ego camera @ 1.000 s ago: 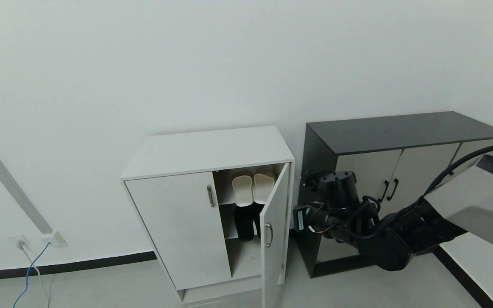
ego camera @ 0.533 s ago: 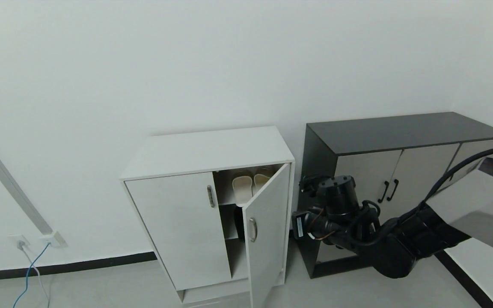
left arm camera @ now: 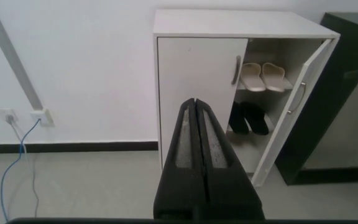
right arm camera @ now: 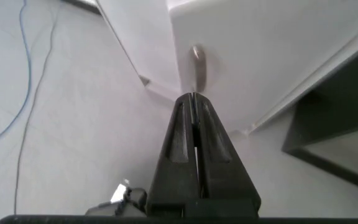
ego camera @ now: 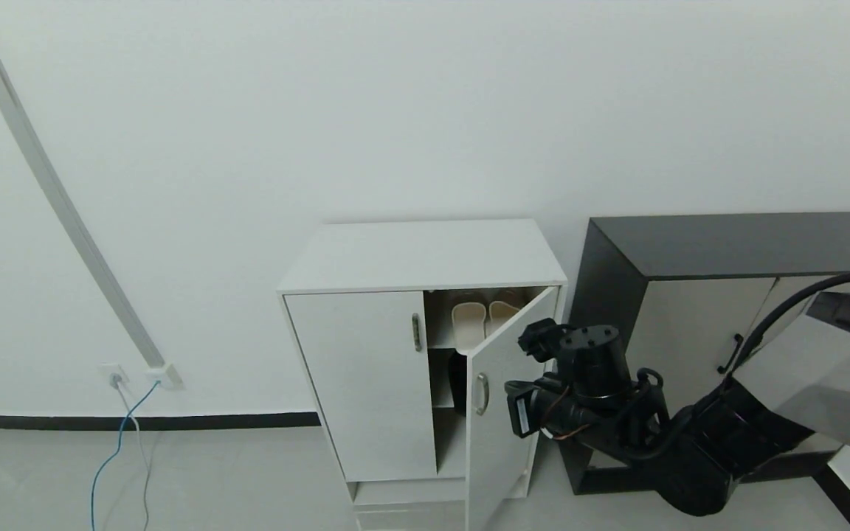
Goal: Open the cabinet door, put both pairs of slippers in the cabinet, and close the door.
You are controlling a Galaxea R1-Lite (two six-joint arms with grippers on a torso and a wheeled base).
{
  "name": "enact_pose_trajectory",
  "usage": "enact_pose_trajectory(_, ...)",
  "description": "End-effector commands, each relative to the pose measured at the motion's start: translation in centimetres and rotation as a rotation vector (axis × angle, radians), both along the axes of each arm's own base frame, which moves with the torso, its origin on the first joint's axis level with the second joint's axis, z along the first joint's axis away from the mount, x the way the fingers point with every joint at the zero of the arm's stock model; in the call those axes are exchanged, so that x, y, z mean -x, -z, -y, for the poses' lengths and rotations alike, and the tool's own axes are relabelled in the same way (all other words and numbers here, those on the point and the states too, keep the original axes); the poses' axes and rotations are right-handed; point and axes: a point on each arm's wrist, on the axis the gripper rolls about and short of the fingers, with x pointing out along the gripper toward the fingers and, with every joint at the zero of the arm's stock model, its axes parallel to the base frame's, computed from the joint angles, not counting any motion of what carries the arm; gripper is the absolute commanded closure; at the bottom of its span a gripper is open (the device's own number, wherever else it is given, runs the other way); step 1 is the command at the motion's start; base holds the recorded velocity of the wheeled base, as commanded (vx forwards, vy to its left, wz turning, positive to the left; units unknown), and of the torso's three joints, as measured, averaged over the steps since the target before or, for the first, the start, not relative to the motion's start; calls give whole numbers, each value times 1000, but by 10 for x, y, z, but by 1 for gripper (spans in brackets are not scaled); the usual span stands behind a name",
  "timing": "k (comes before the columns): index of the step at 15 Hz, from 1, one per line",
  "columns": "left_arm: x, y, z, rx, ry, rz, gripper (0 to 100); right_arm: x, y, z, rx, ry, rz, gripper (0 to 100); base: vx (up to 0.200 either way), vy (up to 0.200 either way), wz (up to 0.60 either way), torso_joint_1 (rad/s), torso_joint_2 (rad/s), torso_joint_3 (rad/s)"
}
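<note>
Closing looks to be the step in hand, judging by how things lie. The white cabinet stands just beside a dark cabinet, with its left door flush and its right door roughly half ajar. Inside, 2 pairs are already stowed: the beige slippers high up and the dark slippers 1 level lower. Both sit back from the front edge, so nothing looks likely to catch the door.

The handle is on the free edge of the right door. The right gripper has its fingers pressed together and holds nothing. Its tip is near the door's outer face, just beside that handle (whether it actually touches cannot be told). The left gripper is likewise pressed together and empty, well apart from the cabinet and pointing at it.

To finish well, the right arm should push on the outer face close to the handle edge, far from the hinge, where leverage is best. The push should follow the door's arc rather than a straight line, so the tip does not skid off or snag on the handle. It should slow near the end, because a hard shove could make the door bounce back open. The left arm is best kept out of the swing path. The door counts as shut once it sits flush with the left door.
</note>
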Motion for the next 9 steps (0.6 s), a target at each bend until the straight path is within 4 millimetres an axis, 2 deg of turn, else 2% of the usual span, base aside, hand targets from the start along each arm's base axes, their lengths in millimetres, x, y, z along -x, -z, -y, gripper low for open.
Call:
enact_pose_trajectory(1,0,0,0,-1,0,-2,100,8,5,6,25,-6,-15,100,0,0,0,0,0,0)
enact_pose_trajectory(6,0,0,0,-1,1,0,100,29,10,20,41,-14,-36,100,0,0,0,0,0,0)
enact_pose_trajectory(9,0,0,0,-1,1,0,100,39,16,21,56,-29,-53,100,200,0,0,4,5,2)
